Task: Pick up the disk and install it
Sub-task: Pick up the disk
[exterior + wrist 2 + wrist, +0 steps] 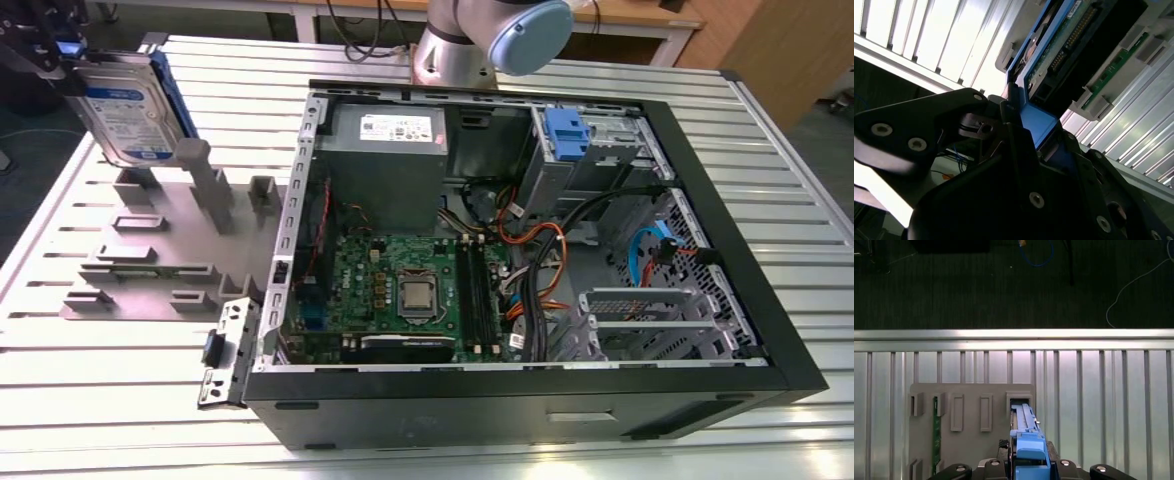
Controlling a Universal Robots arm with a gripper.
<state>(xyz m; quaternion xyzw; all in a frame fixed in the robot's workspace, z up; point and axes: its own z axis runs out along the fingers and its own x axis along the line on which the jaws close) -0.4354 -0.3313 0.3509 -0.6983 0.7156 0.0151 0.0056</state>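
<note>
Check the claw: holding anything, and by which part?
Yes: the claw is shut on the disk, clamping the blue carrier at the disk's upper edge. The disk hangs on edge above the grey fixture.

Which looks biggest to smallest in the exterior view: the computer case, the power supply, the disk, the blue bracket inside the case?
1. computer case, largest by far.
2. power supply.
3. disk. The disk hangs raised, perhaps nearer the camera.
4. blue bracket, smallest.
</note>
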